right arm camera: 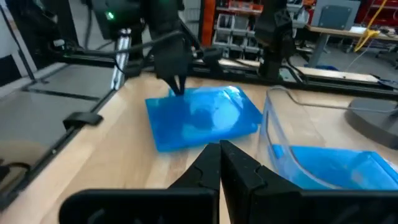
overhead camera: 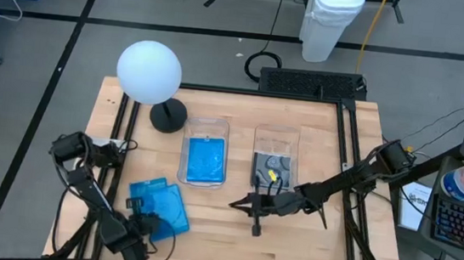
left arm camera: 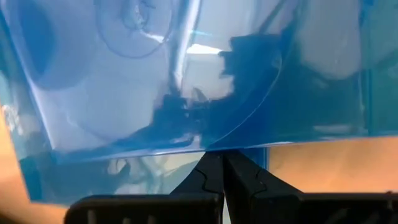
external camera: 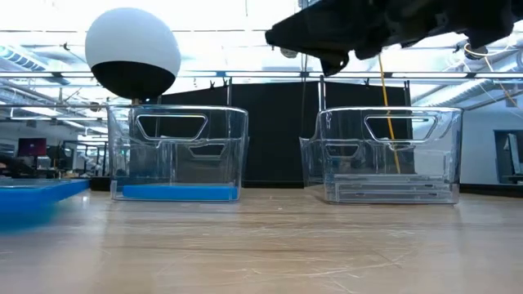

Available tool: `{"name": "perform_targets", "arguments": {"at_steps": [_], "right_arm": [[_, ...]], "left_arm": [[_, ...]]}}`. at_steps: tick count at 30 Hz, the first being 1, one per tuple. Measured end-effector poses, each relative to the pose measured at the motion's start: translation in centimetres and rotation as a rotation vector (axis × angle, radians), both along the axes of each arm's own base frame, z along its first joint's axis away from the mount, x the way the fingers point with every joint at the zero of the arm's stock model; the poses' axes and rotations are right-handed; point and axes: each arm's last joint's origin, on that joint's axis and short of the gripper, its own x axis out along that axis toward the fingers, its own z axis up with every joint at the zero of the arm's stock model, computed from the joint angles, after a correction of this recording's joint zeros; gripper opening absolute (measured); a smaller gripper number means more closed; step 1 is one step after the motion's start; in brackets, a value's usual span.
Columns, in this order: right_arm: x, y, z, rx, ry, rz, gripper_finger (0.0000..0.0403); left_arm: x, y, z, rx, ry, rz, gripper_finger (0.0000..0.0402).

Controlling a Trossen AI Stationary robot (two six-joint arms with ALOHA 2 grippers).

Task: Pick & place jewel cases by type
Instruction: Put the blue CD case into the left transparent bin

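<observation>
Bright blue jewel cases lie stacked askew on the table at the near left. They also show in the right wrist view. My left gripper points down, shut, at their near edge. The left clear bin holds blue jewel cases. The right clear bin holds clear jewel cases with grey-black inserts. My right gripper hangs shut and empty above the table in front of the right bin, pointing level toward the blue stack. My left gripper comes from above with its fingers shut. The fingertips stand right at the near edge of the top blue case. Whether they touch that edge or stand just off it, I cannot tell. The case lies on the stack.
A lamp with a white globe and a black base stands at the far left, behind the left bin. Dark frame rails run along the table's left, right and far sides. Bare wood lies between the bins and the near edge.
</observation>
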Motion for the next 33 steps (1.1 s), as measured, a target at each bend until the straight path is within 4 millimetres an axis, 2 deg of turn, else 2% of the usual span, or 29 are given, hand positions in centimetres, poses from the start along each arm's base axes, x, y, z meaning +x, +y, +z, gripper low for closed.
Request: {"name": "perform_targets", "arguments": {"at_steps": [8, 13, 18, 22, 27, 31, 33], "right_arm": [[-0.3, -0.2, -0.2, 0.008, 0.014, -0.002, 0.0], [-0.3, -0.2, -0.2, 0.006, 0.013, -0.002, 0.0], [-0.3, -0.2, -0.2, 0.006, 0.013, -0.002, 0.0], [-0.2, -0.2, -0.2, 0.008, 0.012, -0.002, 0.0], [-0.2, -0.2, -0.1, 0.012, 0.005, -0.001, 0.0], [-0.2, -0.2, -0.1, 0.014, 0.001, -0.001, 0.0], [-0.2, -0.2, 0.0, 0.018, -0.008, 0.0, 0.0]], "left_arm": [[0.8, 0.3, -0.1, -0.021, -0.004, -0.016, 0.0003], [1.7, 0.0, -0.2, -0.065, -0.065, -0.014, 0.0002], [1.7, 0.1, 0.1, -0.049, -0.064, 0.022, 0.0003], [1.0, -0.7, 2.0, 0.013, -0.066, 0.012, 0.0002], [0.1, -1.1, 6.8, 0.174, -0.085, 0.05, 0.0003], [-0.8, 0.3, 7.8, 0.346, -0.004, 0.105, 0.0002], [-1.0, 1.1, 7.2, 0.382, 0.051, 0.104, 0.0002]]}}
